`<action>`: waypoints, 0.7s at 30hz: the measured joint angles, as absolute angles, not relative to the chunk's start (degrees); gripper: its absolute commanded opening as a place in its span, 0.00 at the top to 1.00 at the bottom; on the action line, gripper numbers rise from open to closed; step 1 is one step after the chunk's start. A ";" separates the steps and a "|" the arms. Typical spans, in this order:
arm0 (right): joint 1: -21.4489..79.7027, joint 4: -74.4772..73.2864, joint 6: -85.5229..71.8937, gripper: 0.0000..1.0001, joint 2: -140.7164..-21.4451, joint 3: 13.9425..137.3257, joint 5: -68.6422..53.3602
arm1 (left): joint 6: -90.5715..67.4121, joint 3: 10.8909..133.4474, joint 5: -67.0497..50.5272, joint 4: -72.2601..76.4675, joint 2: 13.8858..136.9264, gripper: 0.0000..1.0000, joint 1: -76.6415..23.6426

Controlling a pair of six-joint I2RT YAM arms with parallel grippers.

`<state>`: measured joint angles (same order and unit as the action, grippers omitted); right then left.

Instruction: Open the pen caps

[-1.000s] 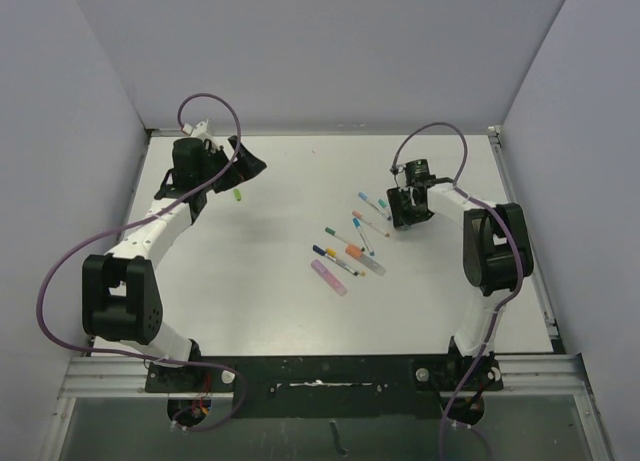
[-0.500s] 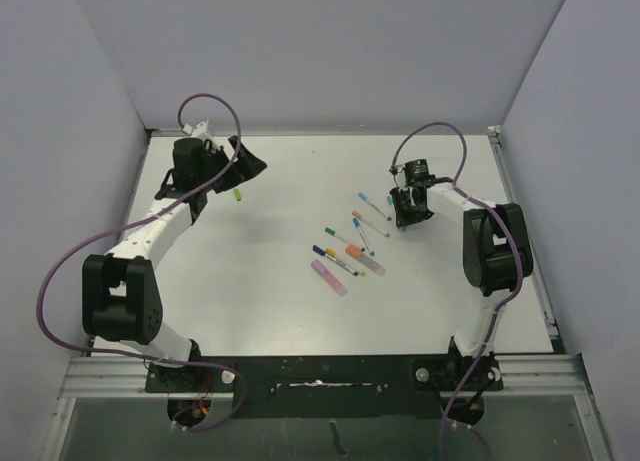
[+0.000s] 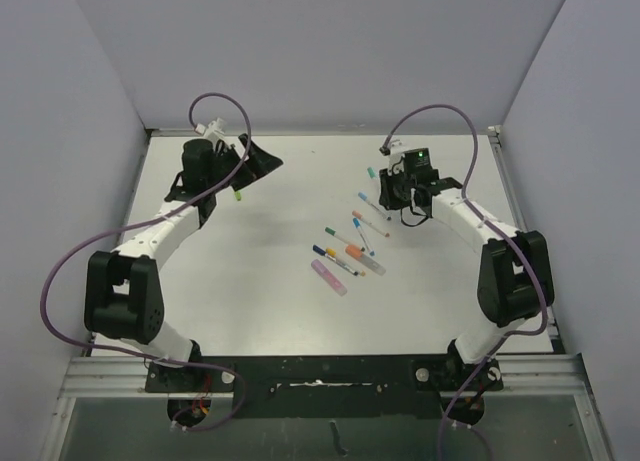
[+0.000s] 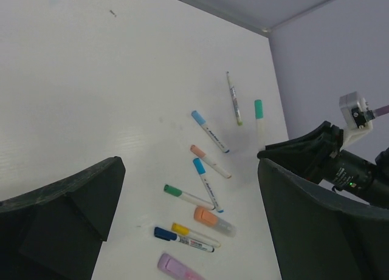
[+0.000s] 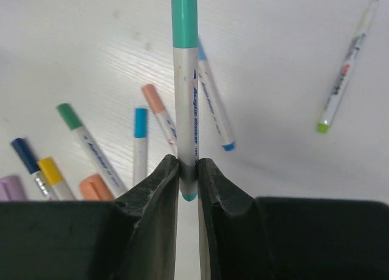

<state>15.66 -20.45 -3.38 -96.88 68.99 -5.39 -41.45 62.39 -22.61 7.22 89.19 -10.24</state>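
Right gripper (image 5: 188, 170) is clamped on the teal-capped pen (image 5: 184, 98), centre frame; left gripper (image 4: 188, 170) jaws are apart, empty. One green cap (image 3: 238, 194) lies loose, upper left; other caps (image 4: 204, 215) seem on

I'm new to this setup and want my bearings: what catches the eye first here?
The right hand, at far right, is shut on a white pen with a teal cap. The left hand hangs open at far left, and loose pens lie in the middle of the table.
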 measured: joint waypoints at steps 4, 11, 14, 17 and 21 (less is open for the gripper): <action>17.28 -16.97 -4.86 1.00 -95.22 69.10 -11.64 | -45.76 62.17 -25.67 12.82 91.33 0.11 -11.16; 22.39 -14.63 -6.48 1.00 -96.25 70.43 -16.97 | -52.93 61.95 -28.36 21.34 97.14 0.15 -14.02; 24.69 -13.37 -6.94 1.00 -97.03 71.07 -18.15 | -54.61 61.95 -28.38 23.92 98.48 0.15 -16.19; 26.79 -12.75 -7.62 1.00 -97.51 71.35 -19.20 | -55.99 61.95 -28.36 26.59 99.74 0.16 -18.39; 28.27 -12.01 -8.21 1.00 -98.08 72.16 -19.81 | -57.28 61.95 -28.38 28.60 101.30 0.18 -20.38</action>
